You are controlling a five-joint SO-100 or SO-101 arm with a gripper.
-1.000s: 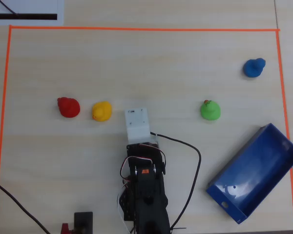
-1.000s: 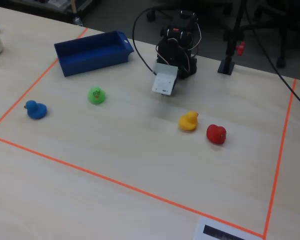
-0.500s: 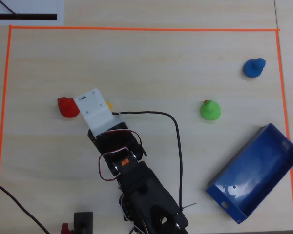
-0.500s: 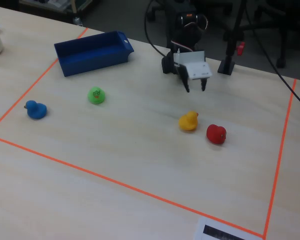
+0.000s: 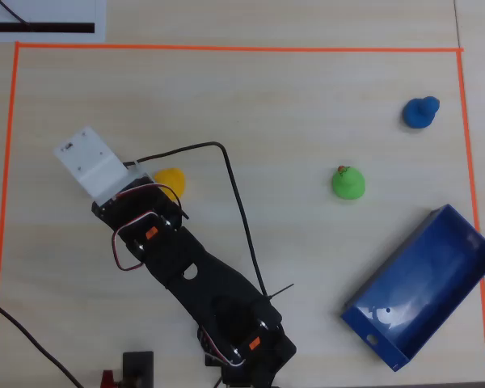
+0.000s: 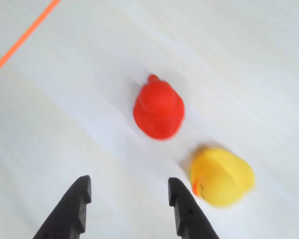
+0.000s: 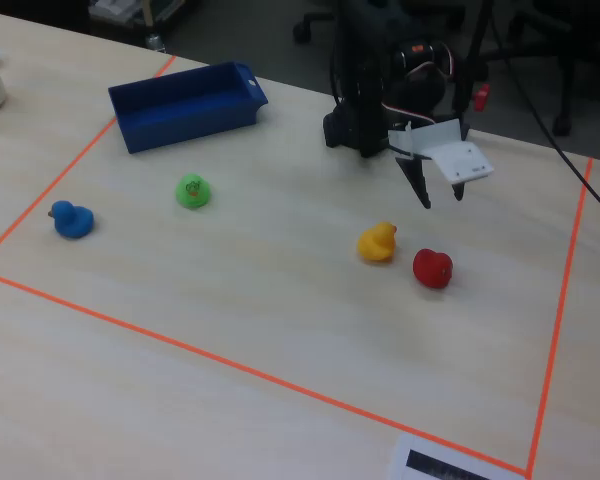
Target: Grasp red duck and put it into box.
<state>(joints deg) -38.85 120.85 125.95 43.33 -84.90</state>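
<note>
Ducks lie scattered inside the taped border, so in the fixed view we read from the left the blue duck (image 7: 72, 220), the box (image 7: 185, 107), the green duck (image 7: 192, 190), then the yellow duck (image 7: 377, 242) just beside the red duck (image 7: 432, 268). We hang the gripper (image 6: 127, 191) over the table short of the red duck (image 6: 158, 109), its fingers partly open with nothing held or touched, presumably to straddle that duck without nudging the yellow one (image 6: 222, 175).

Soft, even room light falls across the pale desk (image 5: 250, 97), leaving only faint shadows under the toys. The wrist view is washed out and smeared with motion blur, the yellow duck (image 6: 221, 176) softest. The box (image 5: 436, 275) shows a glossy white glare spot inside.
</note>
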